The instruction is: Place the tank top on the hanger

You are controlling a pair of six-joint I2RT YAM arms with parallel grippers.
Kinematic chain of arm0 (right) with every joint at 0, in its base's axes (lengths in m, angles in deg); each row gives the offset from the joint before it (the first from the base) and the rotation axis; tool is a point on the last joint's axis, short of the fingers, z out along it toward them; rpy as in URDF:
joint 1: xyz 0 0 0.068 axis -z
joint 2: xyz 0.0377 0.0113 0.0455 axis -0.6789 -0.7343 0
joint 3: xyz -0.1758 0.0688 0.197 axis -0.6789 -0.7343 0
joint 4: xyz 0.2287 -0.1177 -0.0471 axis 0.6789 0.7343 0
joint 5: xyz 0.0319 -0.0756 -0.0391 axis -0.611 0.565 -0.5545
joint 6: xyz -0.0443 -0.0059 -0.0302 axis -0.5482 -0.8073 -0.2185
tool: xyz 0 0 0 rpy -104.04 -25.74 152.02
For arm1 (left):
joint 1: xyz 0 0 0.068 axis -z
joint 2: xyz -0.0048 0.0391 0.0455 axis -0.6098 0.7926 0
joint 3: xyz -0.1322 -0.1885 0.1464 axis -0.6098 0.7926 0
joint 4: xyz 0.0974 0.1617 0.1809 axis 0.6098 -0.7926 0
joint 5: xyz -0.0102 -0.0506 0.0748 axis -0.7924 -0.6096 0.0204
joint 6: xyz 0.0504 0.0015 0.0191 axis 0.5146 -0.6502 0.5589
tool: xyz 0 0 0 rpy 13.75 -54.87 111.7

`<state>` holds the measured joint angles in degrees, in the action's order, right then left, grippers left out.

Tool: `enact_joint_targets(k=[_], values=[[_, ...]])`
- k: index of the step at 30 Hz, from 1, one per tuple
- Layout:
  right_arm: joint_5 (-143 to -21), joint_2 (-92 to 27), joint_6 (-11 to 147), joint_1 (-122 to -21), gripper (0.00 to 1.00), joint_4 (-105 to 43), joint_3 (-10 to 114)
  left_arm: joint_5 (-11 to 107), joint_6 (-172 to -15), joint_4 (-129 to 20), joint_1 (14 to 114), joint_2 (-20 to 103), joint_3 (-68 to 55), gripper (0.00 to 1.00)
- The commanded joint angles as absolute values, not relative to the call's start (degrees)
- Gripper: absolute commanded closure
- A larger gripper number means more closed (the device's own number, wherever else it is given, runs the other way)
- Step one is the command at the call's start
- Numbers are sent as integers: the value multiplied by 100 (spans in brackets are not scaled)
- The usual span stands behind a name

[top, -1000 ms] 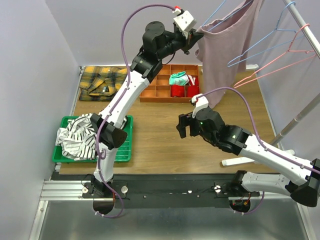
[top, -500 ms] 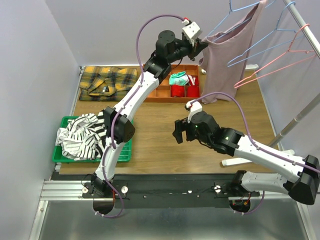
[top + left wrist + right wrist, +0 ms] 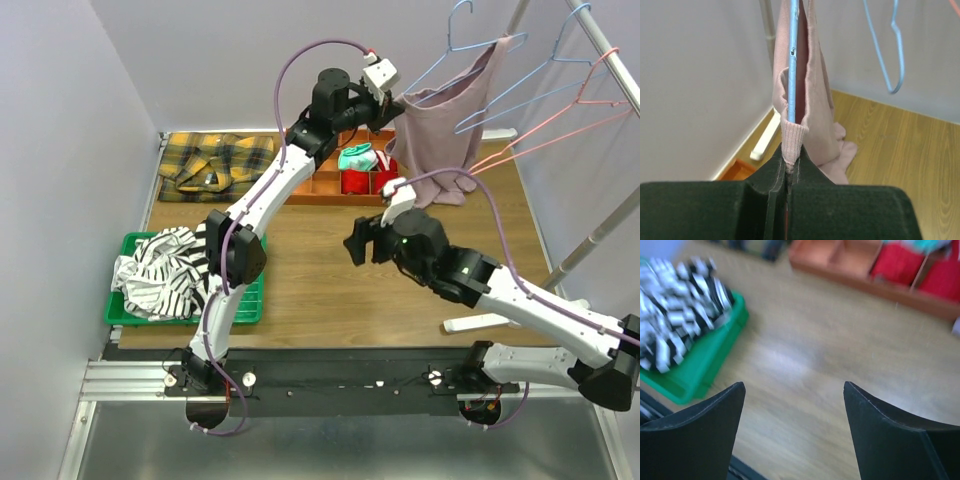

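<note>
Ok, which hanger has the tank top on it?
The leftmost light-blue hanger, inside the tank top that the left fingers pinch; the other blue hanger and the pink hanger hang bare.

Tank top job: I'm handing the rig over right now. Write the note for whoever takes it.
Left gripper: fingers shut on the tank top's ribbed edge, held high at the back.
Right gripper: open, empty, above the table.
Hanger: its wire runs inside the fabric above the left fingers; the top drapes from it.
Done: the top looks threaded onto the hanger.
To do: probably check both shoulders sit, then release. Hook on the rail: cannot tell.
</note>
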<state>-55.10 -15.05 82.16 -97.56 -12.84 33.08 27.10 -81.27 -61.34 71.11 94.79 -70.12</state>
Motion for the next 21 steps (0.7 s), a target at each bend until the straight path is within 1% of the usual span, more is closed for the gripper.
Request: enact_joint_targets(k=[1,3,4,5,6,7,8,9,10,12,13,15,18,21], values=[[-4335,-1361,7978,-9795,14,-2046,4583,2455,-8086,-6135,6992,9069,-6901,100],[-3842,-1850,7820,-9786,14,-2143,5086,2437,-8104,-6144,6992,9042,-6840,100],[-3213,-2062,7663,-9769,17,-2152,5349,2446,-8095,-6144,6983,9016,-6822,100],[-3024,-2273,7583,-9682,18,-2117,5952,2454,-8095,-6135,6983,8990,-6795,100],[-3074,-2754,7573,-9481,20,-1986,6289,2437,-8104,-6126,6965,8972,-6734,100],[-3762,-2985,7887,-8757,25,-1767,6623,2420,-8121,-6100,6957,8928,-6716,100],[-4213,-3248,8125,-8332,29,-1278,7018,2402,-8130,-6100,6957,8902,-6690,100],[-4582,-3451,8327,-7962,31,-1107,7596,2376,-8130,-6109,6957,8893,-6672,100],[-5047,-3836,8451,-7488,30,-1001,7880,2341,-8130,-6126,6957,8867,-6681,100],[-5358,-4085,8531,-7213,29,-913,8425,2305,-8165,-6144,6957,8858,-6646,100],[-5716,-4312,8731,-6950,29,-825,8611,2288,-8165,-6126,6957,8840,-6628,100],[-5921,-4393,8891,-6755,30,-667,8884,2288,-8165,-6109,6957,8840,-6611,100],[-6193,-4376,9181,-6386,32,-824,8920,2235,-8165,-6100,6957,8840,-6611,100],[-6581,-4569,9533,-6034,36,-833,9043,2182,-8358,-6039,6957,8814,-6549,100]])
